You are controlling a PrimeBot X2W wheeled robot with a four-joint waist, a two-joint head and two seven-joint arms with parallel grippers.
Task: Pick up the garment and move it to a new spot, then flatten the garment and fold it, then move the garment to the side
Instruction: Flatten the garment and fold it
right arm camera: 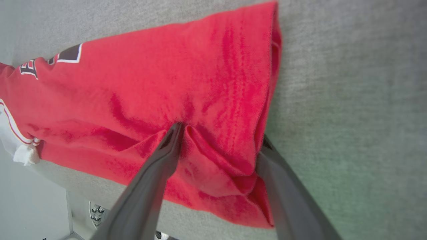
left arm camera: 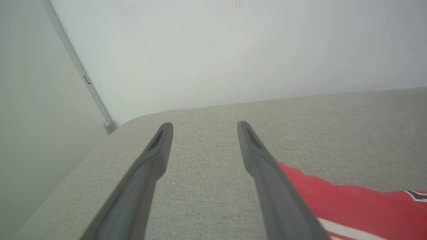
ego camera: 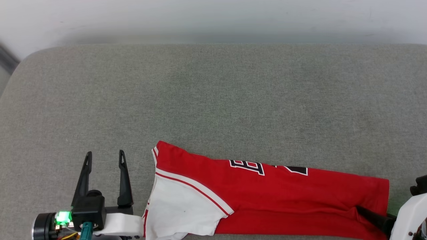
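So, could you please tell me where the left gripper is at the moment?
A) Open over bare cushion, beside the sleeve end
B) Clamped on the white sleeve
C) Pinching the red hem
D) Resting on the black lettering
A: in the head view the left gripper stands open with nothing between its fingers, over the bare cushion, just left of the white sleeve of the garment.

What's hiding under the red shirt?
The grey cushion it lies on. At the hem, one finger of the right jaws goes beneath the shirt, so its tip is covered. Whatever else is underneath, the cloth hides.
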